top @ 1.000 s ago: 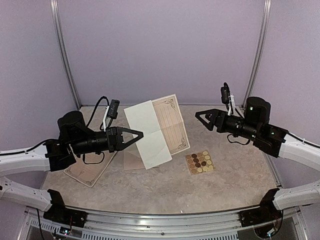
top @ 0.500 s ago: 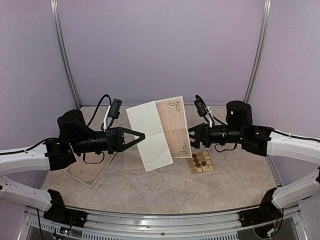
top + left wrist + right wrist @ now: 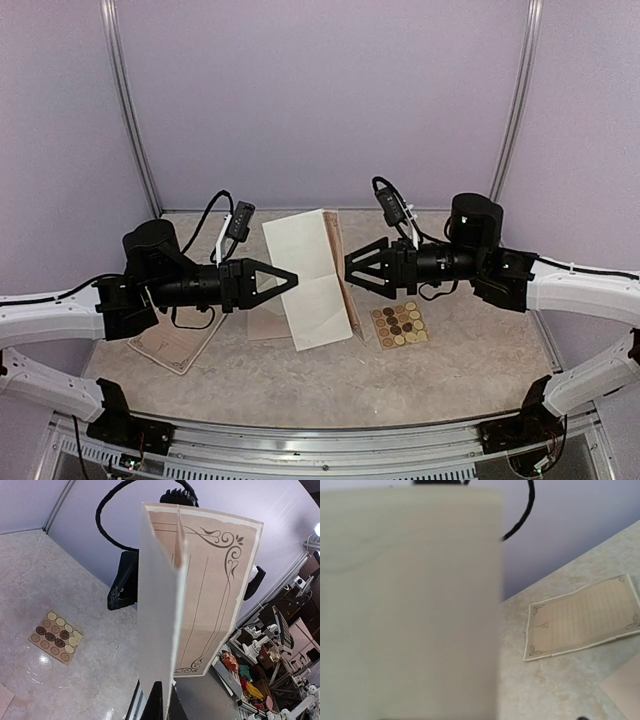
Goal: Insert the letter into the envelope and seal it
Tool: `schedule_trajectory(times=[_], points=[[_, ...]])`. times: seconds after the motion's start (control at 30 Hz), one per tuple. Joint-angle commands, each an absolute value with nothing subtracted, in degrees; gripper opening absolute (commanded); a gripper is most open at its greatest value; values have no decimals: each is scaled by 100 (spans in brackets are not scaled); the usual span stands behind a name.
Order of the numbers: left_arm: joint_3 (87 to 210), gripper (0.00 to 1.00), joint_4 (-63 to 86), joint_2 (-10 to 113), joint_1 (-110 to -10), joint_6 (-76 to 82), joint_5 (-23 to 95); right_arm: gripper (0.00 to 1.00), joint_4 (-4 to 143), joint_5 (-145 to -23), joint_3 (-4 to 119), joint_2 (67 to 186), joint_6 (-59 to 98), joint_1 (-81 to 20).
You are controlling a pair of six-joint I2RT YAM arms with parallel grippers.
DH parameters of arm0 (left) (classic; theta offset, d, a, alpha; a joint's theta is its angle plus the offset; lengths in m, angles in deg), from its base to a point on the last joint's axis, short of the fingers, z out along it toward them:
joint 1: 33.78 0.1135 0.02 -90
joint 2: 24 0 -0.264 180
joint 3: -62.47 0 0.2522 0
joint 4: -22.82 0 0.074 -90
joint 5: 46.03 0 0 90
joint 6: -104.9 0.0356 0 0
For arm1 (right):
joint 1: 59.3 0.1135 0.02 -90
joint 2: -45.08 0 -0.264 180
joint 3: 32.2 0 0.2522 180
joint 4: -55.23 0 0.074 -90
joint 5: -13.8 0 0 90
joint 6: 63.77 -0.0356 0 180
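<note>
The letter [image 3: 305, 280], a cream sheet with a printed brown border, hangs folded above the table. My left gripper [image 3: 291, 277] is shut on its lower left edge. The left wrist view shows the letter [image 3: 210, 580] rising from the closed fingers [image 3: 161, 705], its white back to the left and its printed face to the right. My right gripper [image 3: 349, 268] is open, and its tips are level with the letter's right edge. The blurred letter [image 3: 410, 605] fills the left half of the right wrist view, hiding the fingers. The envelope [image 3: 262, 322] lies flat, mostly behind the letter.
A card of round brown and yellow stickers [image 3: 400, 324] lies below my right gripper and is also seen from the left wrist [image 3: 55, 636]. A spare tan bordered sheet [image 3: 172, 346] lies under my left arm [image 3: 580, 617]. Purple walls close in the back and sides.
My right arm has swung left across the table, and its open gripper now reaches the letter's right edge. My left gripper has moved slightly right, and the letter has folded narrower.
</note>
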State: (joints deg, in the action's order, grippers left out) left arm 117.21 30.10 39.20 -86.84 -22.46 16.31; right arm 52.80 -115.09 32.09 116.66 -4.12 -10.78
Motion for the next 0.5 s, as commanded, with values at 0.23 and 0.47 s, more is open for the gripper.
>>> schedule_trajectory(times=[0.23,0.47], points=[[12000,0,3155,4060,-8835,-2044,1448,76,4617,-11865,3485,12223,-671,-742],[12000,0,3165,4086,-8844,-2043,1439,53,4405,-11958,3509,12363,-784,-713]])
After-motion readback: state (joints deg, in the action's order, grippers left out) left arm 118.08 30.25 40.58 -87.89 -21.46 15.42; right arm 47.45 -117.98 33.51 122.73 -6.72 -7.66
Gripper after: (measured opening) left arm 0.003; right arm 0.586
